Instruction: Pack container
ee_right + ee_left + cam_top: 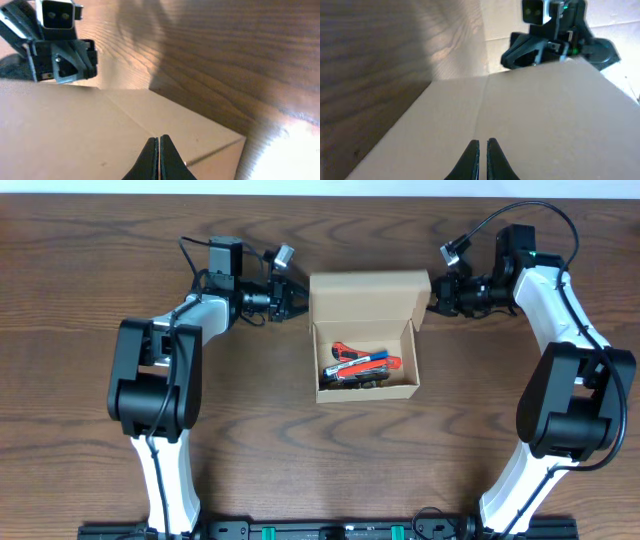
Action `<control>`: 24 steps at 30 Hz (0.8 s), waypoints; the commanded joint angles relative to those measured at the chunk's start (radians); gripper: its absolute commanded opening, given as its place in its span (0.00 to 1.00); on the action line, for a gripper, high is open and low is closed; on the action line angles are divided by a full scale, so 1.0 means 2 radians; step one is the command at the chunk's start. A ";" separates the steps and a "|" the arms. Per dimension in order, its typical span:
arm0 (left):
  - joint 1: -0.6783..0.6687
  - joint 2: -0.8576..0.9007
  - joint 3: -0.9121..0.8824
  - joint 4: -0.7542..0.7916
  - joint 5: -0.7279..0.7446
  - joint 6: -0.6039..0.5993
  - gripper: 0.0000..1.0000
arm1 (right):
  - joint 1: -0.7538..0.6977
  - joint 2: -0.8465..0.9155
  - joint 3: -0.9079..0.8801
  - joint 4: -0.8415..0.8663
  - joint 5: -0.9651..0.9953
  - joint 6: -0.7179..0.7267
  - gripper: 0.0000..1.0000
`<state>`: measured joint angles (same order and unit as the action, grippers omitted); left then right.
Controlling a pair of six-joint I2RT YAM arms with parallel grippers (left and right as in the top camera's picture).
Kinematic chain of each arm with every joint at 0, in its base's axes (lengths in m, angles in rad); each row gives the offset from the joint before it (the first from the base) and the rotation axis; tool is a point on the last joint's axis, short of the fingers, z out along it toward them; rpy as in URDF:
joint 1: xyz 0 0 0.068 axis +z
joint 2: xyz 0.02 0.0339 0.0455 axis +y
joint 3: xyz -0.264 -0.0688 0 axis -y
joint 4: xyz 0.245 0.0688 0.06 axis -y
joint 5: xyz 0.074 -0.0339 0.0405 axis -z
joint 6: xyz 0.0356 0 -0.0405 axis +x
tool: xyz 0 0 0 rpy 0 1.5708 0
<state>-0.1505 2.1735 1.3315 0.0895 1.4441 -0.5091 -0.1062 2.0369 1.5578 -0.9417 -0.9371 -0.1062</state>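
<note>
Container (370, 392) of plain tan cardboard sits in the middle of the dark wooden bench (80, 280), a little above the centre of the overhead view. Its flap lid (368, 295) is swung open toward the top of the frame.

At the left, the left arm reaches in from the lower left, and the left tool (292, 302) lies right at the lid's left edge; I cannot tell whether it touches. In the left wrist view that tool (483, 146) has its fingers drawn together to a thin slit with nothing between them, poised over the pale cardboard of the lid (530, 120).

In the middle, the open compartment holds a small heap of mixed items: red-orange, one blue and white, some dark.

At the right, the right tool (438, 294) sits just beside the lid's right edge. In the right wrist view this tool (159, 144) is pressed tight together, empty, above the cardboard (75, 130), with the left arm's tool facing it in the upper left corner (60, 50).
</note>
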 commanded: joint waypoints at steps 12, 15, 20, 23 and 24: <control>0.000 -0.122 -0.001 -0.284 -0.112 0.270 0.06 | 0.016 -0.044 0.004 -0.032 0.065 -0.030 0.01; 0.000 -0.134 -0.001 -0.290 -0.113 0.270 0.06 | 0.018 -0.059 0.004 -0.035 0.081 -0.030 0.02; 0.000 -0.149 0.000 -0.336 -0.188 0.300 0.11 | 0.033 -0.106 0.005 -0.032 0.158 -0.028 0.02; 0.002 -0.163 0.000 -0.375 -0.260 0.319 0.65 | 0.058 -0.152 0.005 -0.029 0.290 -0.018 0.04; 0.003 -0.169 0.000 -0.388 -0.294 0.324 0.67 | 0.070 -0.169 0.005 -0.028 0.341 -0.019 0.06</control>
<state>-0.1509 1.8862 1.3293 -0.6510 1.0569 0.0685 -0.0235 1.8050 1.5578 -1.0023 -0.5461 -0.1406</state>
